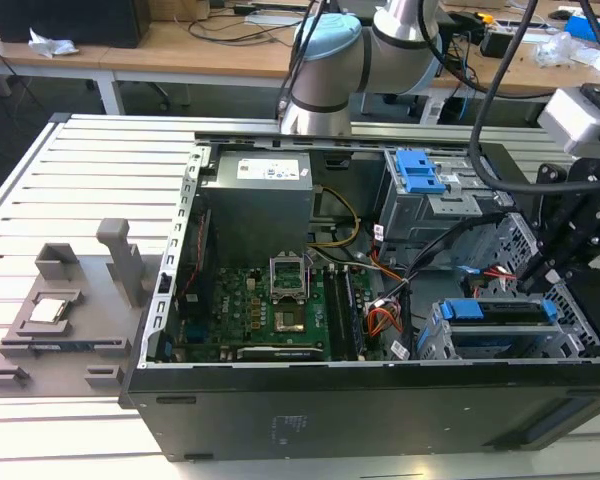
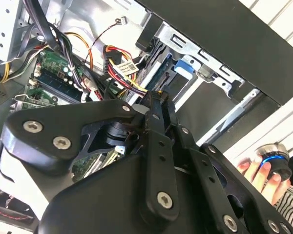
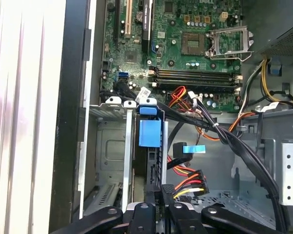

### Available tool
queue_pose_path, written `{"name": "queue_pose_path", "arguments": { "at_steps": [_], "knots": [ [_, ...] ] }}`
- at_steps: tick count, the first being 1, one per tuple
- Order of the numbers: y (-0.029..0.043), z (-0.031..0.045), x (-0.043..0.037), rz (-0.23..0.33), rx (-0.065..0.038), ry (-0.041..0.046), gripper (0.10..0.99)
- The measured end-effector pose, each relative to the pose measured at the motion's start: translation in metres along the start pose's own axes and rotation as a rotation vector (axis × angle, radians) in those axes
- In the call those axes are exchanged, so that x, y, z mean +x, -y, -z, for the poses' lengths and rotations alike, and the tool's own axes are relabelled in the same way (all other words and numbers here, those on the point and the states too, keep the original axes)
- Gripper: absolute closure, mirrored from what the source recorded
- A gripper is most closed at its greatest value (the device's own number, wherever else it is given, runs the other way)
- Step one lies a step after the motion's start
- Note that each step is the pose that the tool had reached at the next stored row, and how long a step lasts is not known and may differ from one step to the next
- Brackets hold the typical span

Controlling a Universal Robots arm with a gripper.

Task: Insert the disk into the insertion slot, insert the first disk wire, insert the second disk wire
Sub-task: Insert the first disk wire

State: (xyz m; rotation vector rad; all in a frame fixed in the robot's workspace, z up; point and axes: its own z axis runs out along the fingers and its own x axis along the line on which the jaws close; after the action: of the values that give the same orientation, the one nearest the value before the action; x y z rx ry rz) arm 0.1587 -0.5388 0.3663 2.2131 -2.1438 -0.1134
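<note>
Disk (image 1: 500,315) is seated in the insertion slot (image 1: 432,342), at the end of the open case (image 1: 380,415) toward the exterior view's right. Its blue carrier tabs are seen at both ends of the bay. The case is laid on its side on the slatted white worktop (image 1: 80,190), with the motherboard (image 1: 270,310) exposed. Pincer (image 2: 158,96) is reached down into the case beside the drive cage and appears clenched on the black plug of the disk wire (image 3: 188,182) — a red-yellow-black bundle seen running straight into its tips in both wrist views. The plug is held just beside the disk's edge; whether it is mated cannot be told. The ribbed blue latch (image 1: 420,172) on the taller grey box is well apart from the pincer. In the second wrist view a person's hand (image 2: 256,174) is seen outside the case, wrapped on a black knob with a blue ring (image 2: 276,163).
</note>
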Motion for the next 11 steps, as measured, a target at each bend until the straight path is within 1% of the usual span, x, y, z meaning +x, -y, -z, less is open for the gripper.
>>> {"name": "queue_pose_path", "arguments": {
  "at_steps": [6,8,11],
  "knots": [
    [-0.0001,0.0004,0.0002,0.000,0.000,0.0001,0.918],
    [0.0001,-0.0018,0.0004,0.000,-0.001,0.0001,0.918],
    [0.0008,-0.0093,0.0004,0.000,-0.002,0.0002,0.918]
  ]
}}
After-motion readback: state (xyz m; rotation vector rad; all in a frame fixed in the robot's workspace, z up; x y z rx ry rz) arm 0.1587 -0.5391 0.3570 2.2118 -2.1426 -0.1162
